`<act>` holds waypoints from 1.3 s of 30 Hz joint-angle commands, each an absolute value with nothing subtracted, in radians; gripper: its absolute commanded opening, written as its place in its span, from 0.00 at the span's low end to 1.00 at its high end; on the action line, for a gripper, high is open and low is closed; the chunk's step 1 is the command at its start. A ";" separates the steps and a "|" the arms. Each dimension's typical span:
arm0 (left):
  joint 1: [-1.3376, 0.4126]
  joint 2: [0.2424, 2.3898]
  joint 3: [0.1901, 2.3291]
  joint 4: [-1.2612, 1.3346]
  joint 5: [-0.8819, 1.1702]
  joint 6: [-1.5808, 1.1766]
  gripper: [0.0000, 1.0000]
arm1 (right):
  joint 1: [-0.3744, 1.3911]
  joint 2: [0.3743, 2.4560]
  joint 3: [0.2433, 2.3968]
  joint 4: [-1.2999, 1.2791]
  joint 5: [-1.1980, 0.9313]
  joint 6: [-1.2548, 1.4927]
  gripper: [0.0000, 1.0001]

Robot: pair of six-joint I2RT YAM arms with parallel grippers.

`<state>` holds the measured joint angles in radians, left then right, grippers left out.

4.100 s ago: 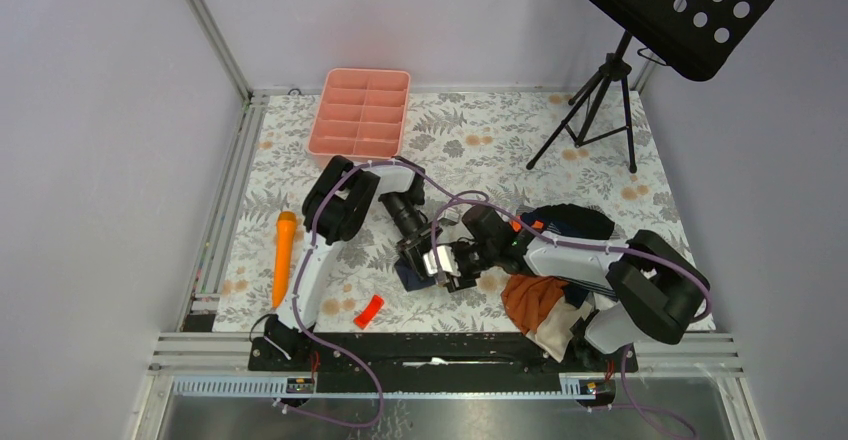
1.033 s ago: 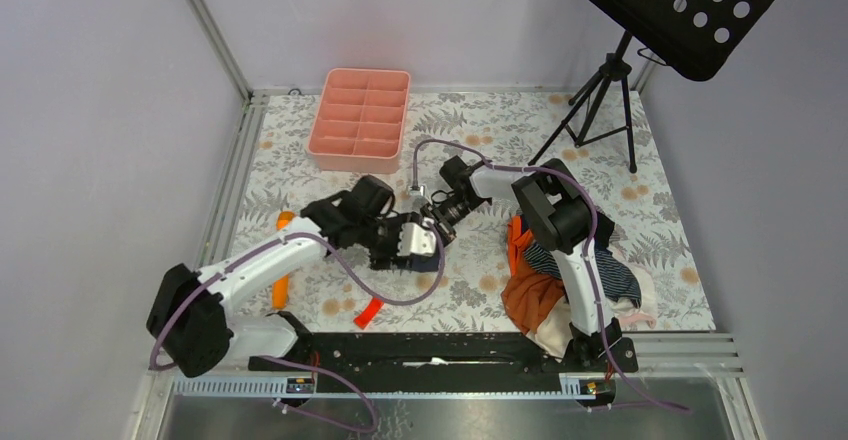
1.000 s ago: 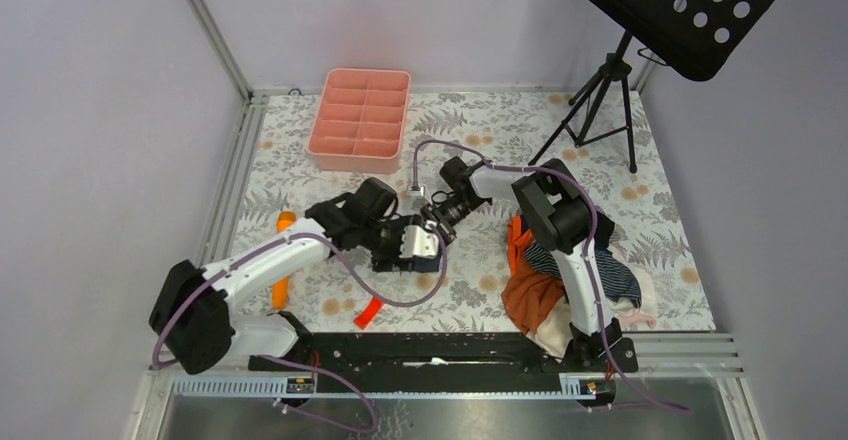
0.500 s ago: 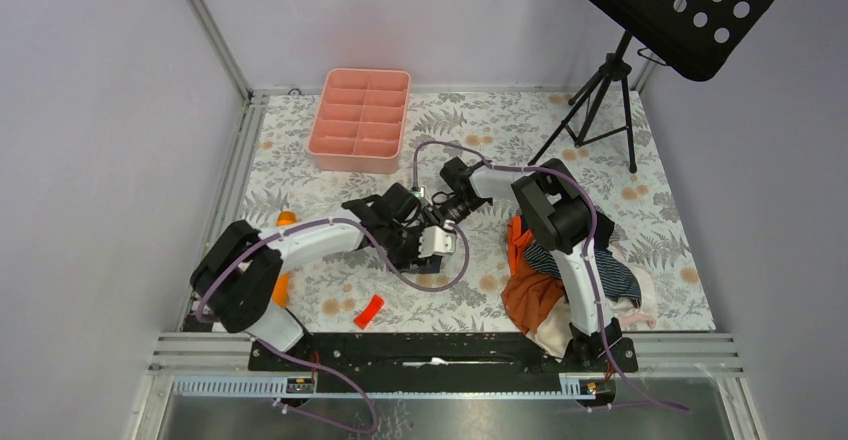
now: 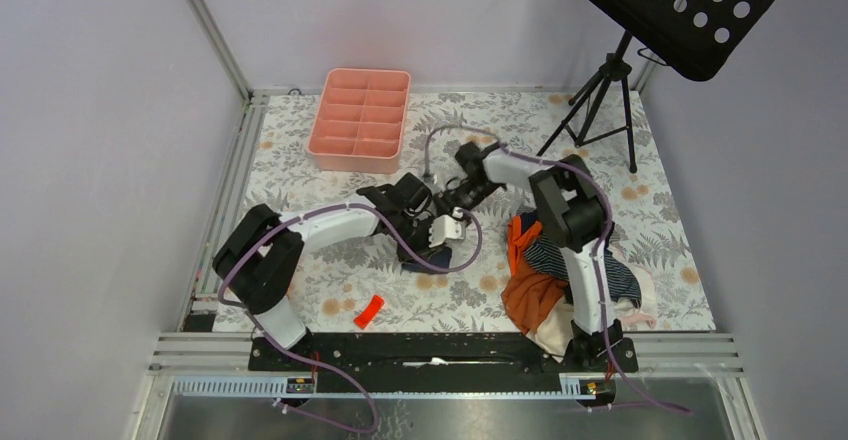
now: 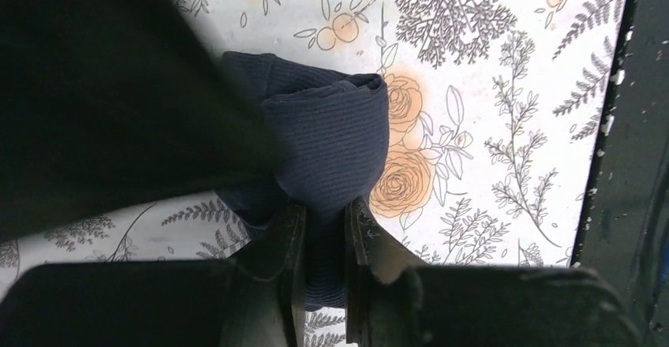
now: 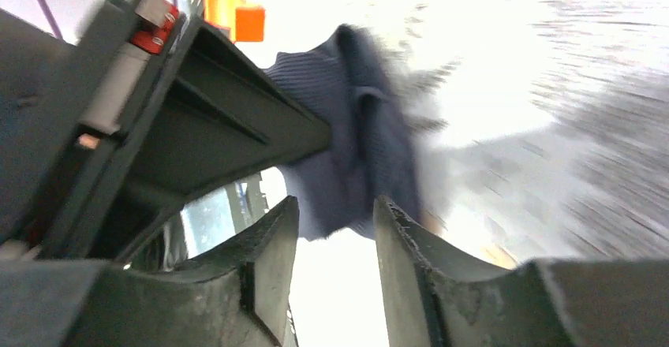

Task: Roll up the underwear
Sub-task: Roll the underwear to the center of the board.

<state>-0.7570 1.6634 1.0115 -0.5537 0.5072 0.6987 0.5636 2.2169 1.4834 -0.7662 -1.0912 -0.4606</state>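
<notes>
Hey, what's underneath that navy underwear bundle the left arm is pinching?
Floral tablecloth shows around the navy underwear, with an orange rose print peeking out beside it. Whatever lies directly beneath is covered. The left pincer grips its near end.

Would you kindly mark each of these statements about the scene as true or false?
1. The left gripper pinches the navy underwear. True.
2. The right gripper is clamped on that underwear. False: its jaws stand apart, with the cloth beyond them.
3. The pink tray holds rolled garments. False: its compartments are empty.
4. A pile of clothes lies beside the right arm's base. True.
</notes>
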 commanded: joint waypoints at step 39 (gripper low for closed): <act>-0.584 2.371 1.576 -1.021 0.906 0.595 0.02 | 0.893 1.254 0.611 -0.014 -0.359 -0.922 0.66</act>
<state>-0.5804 2.3001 1.5780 -1.1141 1.0595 0.5484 0.8757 1.2163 0.6361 -0.2283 -0.4091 -0.8719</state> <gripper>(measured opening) 0.175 0.636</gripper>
